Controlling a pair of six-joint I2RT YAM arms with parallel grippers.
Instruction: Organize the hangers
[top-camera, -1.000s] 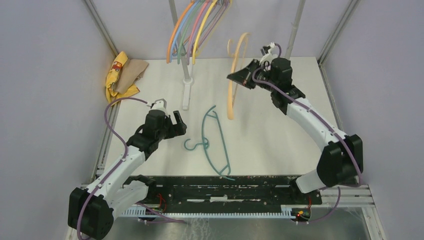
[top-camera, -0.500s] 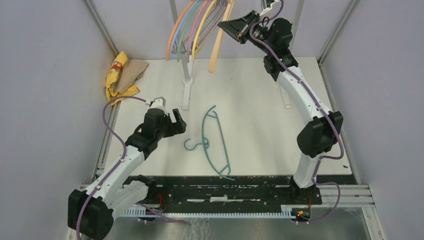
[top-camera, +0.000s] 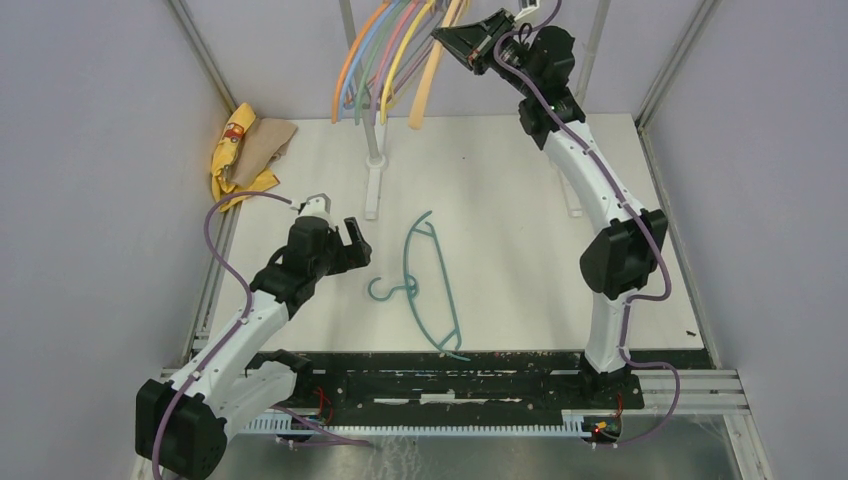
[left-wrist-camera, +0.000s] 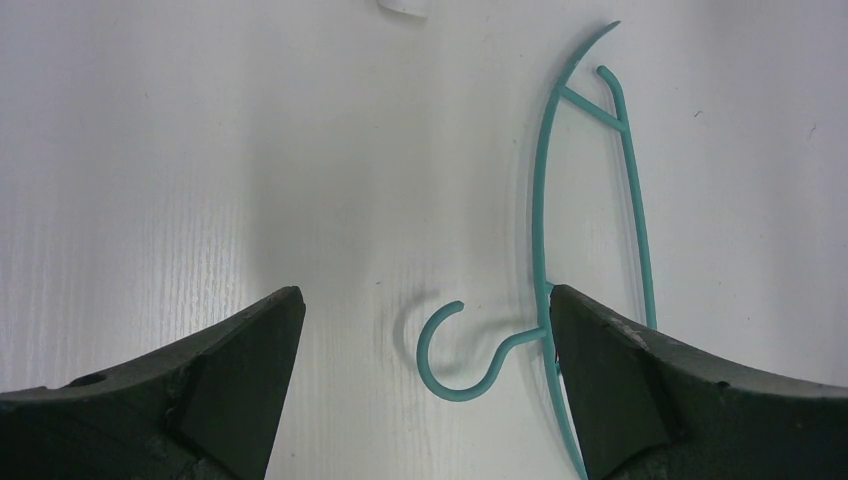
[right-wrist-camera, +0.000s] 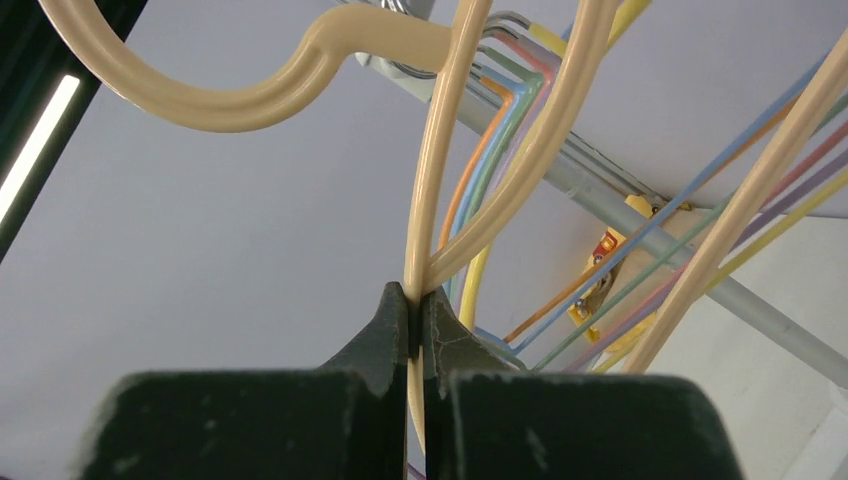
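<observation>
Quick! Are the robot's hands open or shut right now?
Left gripper: open, holding nothing, just left of the teal hanger.
Right gripper: shut on the peach hanger.

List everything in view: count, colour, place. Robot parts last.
peach hanger: one, peach, raised beside the hung ones at the rack
hung hangers: several, orange, blue, green, pink, yellow, on the rack at the far edge
teal hanger: one, teal, flat on the table between the arms
cloths: two, yellow and tan, far-left table corner
rack poles: two, grey, far side
table: one, white
left gripper: open, behind and left of the teal hanger's hook
right gripper: shut on the peach hanger
</observation>
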